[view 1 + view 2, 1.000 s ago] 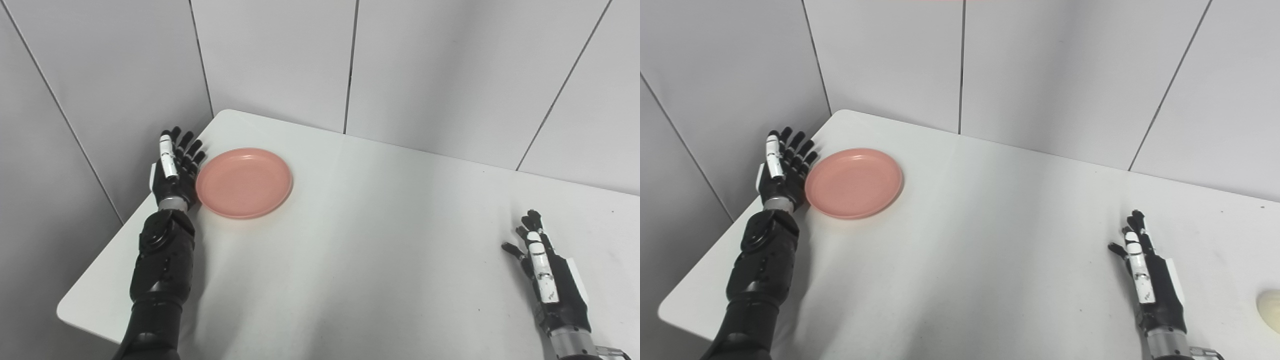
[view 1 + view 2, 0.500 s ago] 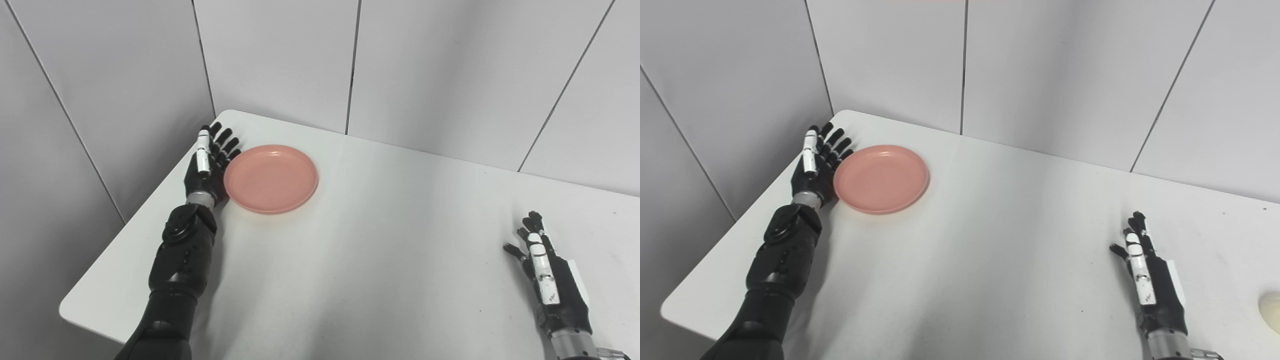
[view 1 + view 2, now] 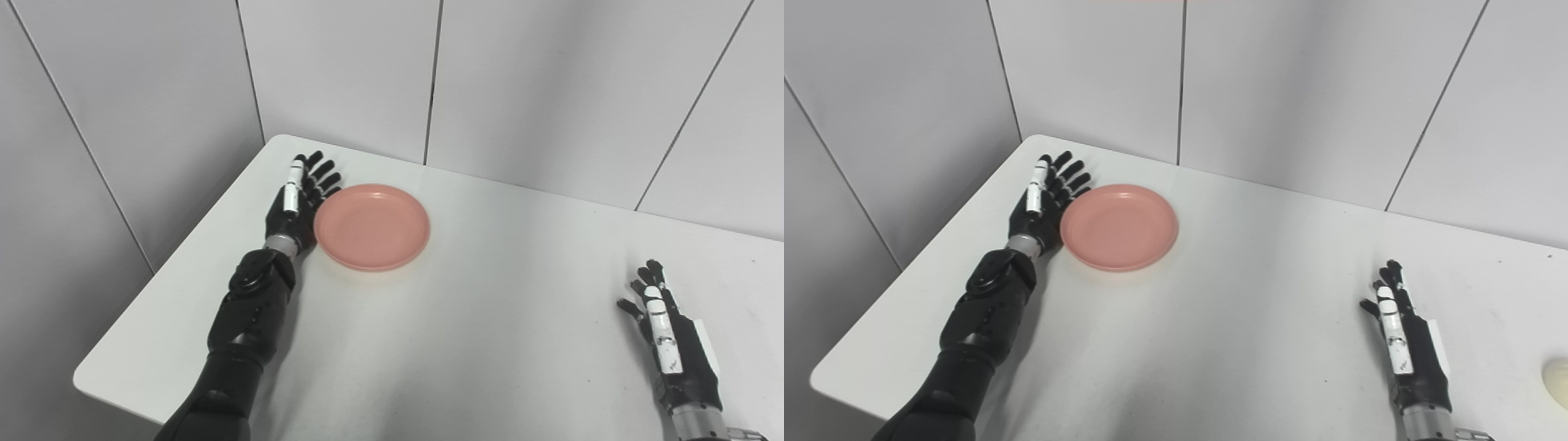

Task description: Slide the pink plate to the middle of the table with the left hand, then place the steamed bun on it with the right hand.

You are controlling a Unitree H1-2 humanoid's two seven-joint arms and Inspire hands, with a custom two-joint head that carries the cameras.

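Observation:
The pink plate (image 3: pixel 372 226) lies flat on the white table (image 3: pixel 465 343), left of its middle. My left hand (image 3: pixel 296 202) is open, edge-on, fingers pointing away, its palm side against the plate's left rim. My right hand (image 3: pixel 667 343) is open and rests on the table at the right front, holding nothing. The pale steamed bun (image 3: pixel 1557 383) shows only in the right eye view, cut off by the picture's right edge, to the right of my right hand (image 3: pixel 1405 352).
Grey wall panels (image 3: pixel 343 73) stand close behind and to the left of the table. The table's left edge (image 3: pixel 177 269) runs just left of my left forearm.
My left hand has pushed the plate to the right, away from the table's left edge. The right hand has stayed still. The camera has shifted a little.

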